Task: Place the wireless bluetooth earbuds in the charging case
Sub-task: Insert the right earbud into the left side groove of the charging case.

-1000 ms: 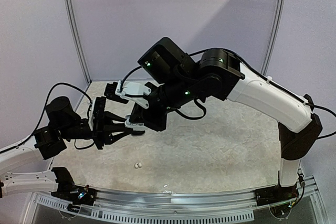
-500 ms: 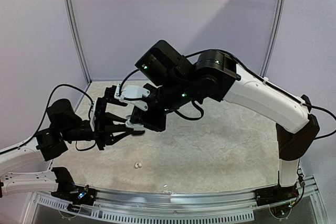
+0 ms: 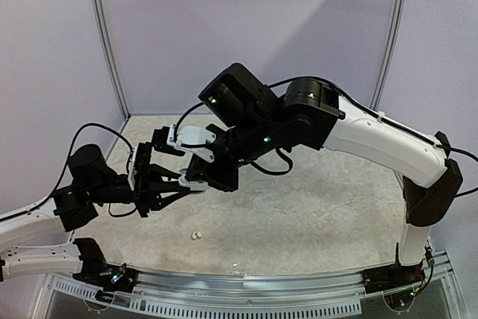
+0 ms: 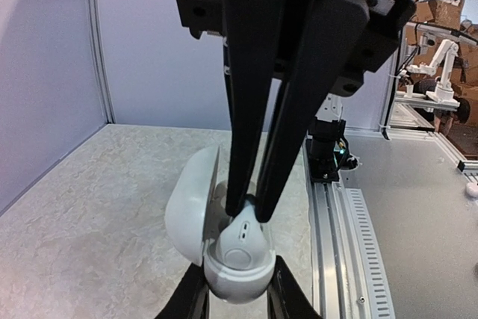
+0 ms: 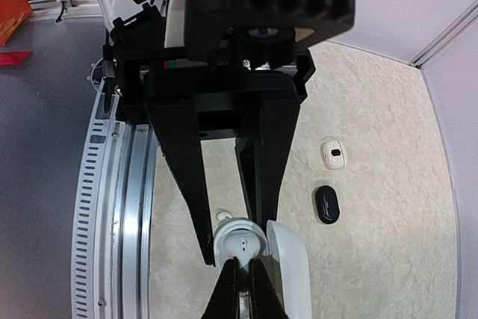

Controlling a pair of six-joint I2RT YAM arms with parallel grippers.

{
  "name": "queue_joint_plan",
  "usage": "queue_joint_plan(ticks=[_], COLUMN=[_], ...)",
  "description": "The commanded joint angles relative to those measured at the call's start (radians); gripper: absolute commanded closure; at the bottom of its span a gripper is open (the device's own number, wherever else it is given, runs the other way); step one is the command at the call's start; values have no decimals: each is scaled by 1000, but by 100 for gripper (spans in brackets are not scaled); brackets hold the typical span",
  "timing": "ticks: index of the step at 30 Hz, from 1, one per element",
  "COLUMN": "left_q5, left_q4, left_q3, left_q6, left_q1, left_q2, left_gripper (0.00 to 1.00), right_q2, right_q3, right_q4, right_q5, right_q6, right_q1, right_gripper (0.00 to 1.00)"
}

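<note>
My left gripper (image 4: 235,298) is shut on the base of a white charging case (image 4: 231,278), held above the table with its lid (image 4: 187,207) swung open to the left. My right gripper (image 5: 240,270) is shut on a white earbud (image 5: 245,243) and holds it inside the case's opening (image 5: 224,238). The earbud's rounded body (image 4: 245,240) sits in the case's well. In the top view the two grippers meet at the case (image 3: 197,185), left of the table's middle. A loose white earbud (image 3: 196,235) lies on the table below them. No black earbuds are in view.
A small white case (image 5: 333,154) and a black case (image 5: 326,204) lie on the marbled table beyond the held case. A metal rail (image 5: 127,207) runs along the near edge. Purple walls close in the back and left.
Both arms have shifted slightly, with the right arm a little right and the left elbow lower. The grippers stay joined at the case, with the earbud still held in its opening.
</note>
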Motion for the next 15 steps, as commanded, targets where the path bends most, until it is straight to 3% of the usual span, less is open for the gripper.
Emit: queue_joint_plan(ticks=[1, 15], left_q5=[16, -16], left_q4=[213, 209], left_q3=[41, 60], left_q6=[-3, -7], left_q1=[-14, -8], left_q2=[-36, -43], left_gripper=[100, 100], right_q2=[25, 49], right_q3=[-73, -91], right_q4=[-38, -110], right_q5=[-59, -61], right_q6=[5, -13], right_q1=[2, 13], right_gripper=[100, 100])
